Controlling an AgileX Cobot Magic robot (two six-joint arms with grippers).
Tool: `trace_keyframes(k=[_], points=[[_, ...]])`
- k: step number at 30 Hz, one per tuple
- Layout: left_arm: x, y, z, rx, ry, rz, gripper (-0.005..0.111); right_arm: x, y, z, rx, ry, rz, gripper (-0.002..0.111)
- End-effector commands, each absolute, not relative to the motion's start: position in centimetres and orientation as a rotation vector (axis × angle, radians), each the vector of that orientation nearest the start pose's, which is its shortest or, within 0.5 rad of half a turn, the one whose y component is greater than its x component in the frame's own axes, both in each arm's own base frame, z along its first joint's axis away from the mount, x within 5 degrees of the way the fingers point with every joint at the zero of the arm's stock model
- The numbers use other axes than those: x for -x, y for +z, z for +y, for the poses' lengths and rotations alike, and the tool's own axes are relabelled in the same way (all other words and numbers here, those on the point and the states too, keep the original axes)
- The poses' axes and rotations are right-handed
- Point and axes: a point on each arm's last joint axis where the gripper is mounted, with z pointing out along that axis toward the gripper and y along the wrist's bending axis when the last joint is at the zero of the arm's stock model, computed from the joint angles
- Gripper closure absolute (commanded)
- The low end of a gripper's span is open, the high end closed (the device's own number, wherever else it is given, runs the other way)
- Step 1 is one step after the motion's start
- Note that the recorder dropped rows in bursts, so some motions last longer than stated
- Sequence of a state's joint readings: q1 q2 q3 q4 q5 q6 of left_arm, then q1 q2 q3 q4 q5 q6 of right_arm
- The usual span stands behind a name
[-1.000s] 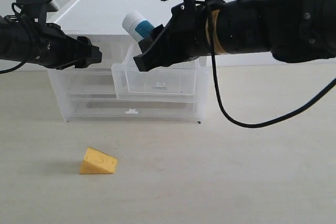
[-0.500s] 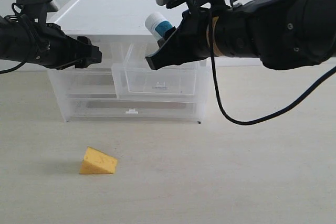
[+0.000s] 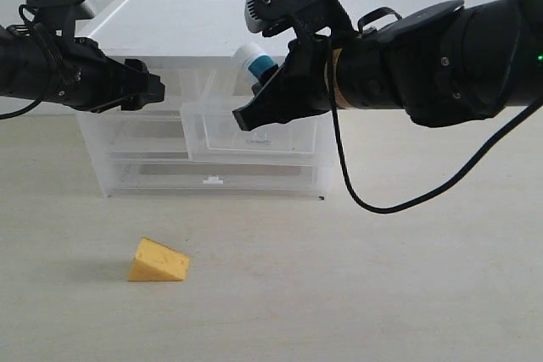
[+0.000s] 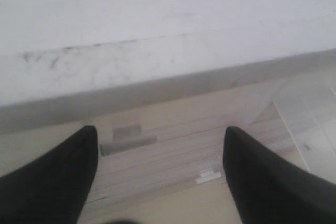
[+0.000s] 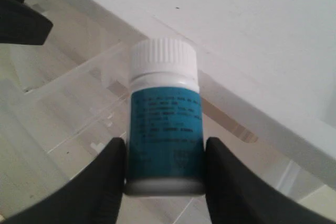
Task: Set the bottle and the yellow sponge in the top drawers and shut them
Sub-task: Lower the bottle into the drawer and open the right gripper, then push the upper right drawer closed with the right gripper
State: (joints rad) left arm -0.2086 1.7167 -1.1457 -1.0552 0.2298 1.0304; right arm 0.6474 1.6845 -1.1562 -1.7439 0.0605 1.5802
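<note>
The small white plastic pill bottle (image 3: pixel 254 63) with teal label is pinched near its base by the right gripper (image 3: pixel 257 106), cap tipped toward 11 o'clock, at 12 o'clock above the pulled-out translucent right top drawer (image 3: pixel 246 137); since the earlier frames it has been carried rightward and then lowered, so release into that drawer is judged near; the yellow wedge-shaped foam sponge (image 3: pixel 159 261) is left unmoved on the table (image 3: pixel 390 277), at 7 o'clock of the clear plastic cabinet (image 3: pixel 102 154); the left gripper (image 3: pixel 142 89) is kept spread and empty.

bottle (image 5: pixel 164 135) label print, too blurred
</note>
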Motion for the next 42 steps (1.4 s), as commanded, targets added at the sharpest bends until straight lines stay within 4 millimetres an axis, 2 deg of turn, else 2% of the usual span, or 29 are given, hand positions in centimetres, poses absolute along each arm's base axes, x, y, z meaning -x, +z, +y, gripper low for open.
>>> trace_keyframes(k=[1, 4, 5, 8, 9, 10, 13, 17, 23, 29, 35, 38, 39, 42], points=[[-37.6, 25.7, -9.4, -0.308, -0.303, 2.113, 0.043, -31.4, 27.6, 23.2, 0.766, 0.265, 1.854, 0.067], [-37.6, 25.7, -9.4, -0.308, -0.303, 2.113, 0.043, -31.4, 27.6, 23.2, 0.762, 0.26, 1.853, 0.051], [-37.6, 25.7, -9.4, -0.308, -0.303, 2.113, 0.043, -31.4, 27.7, 23.1, 0.759, 0.255, 1.853, 0.05], [-37.6, 25.7, -9.4, -0.308, -0.303, 2.113, 0.043, -31.4, 28.0, 22.9, 0.737, 0.253, 1.849, 0.05], [-37.6, 25.7, -9.4, -0.306, -0.3, 2.112, 0.043, -31.0, 29.1, 22.7, 0.724, 0.256, 1.824, 0.05], [-37.6, 25.7, -9.4, -0.306, -0.3, 2.112, 0.043, -30.5, 30.3, 22.5, 0.708, 0.297, 1.805, 0.05], [-37.6, 25.7, -9.4, -0.314, -0.295, 2.112, 0.043, -29.0, 31.8, 22.1, 0.638, 0.439, 1.812, 0.05], [-37.6, 25.7, -9.4, -0.315, -0.297, 2.113, 0.043, -27.4, 32.3, 20.8, 0.51, 0.534, 1.852, 0.05], [-37.6, 25.7, -9.4, -0.315, -0.296, 2.113, 0.043, -25.1, 29.9, 19.8, 0.486, 0.627, 1.955, 0.05], [-37.6, 25.7, -9.4, -0.315, -0.296, 2.113, 0.043, -24.1, 27.0, 19.3, 0.462, 0.656, 2.066, 0.05], [-37.6, 25.7, -9.4, -0.312, -0.293, 2.111, 0.043, -24.0, 26.1, 19.7, 0.445, 0.718, 2.114, 0.05], [-37.6, 25.7, -9.4, -0.312, -0.293, 2.111, 0.043, -24.2, 24.5, 20.5, 0.474, 0.756, 2.173, 0.05], [-37.6, 25.7, -9.4, -0.312, -0.293, 2.111, 0.043, -24.4, 23.4, 20.8, 0.489, 0.757, 2.208, 0.05], [-37.6, 25.7, -9.4, -0.314, -0.295, 2.112, 0.043, -25.5, 22.0, 21.1, 0.447, 0.705, 2.249, 0.053]])
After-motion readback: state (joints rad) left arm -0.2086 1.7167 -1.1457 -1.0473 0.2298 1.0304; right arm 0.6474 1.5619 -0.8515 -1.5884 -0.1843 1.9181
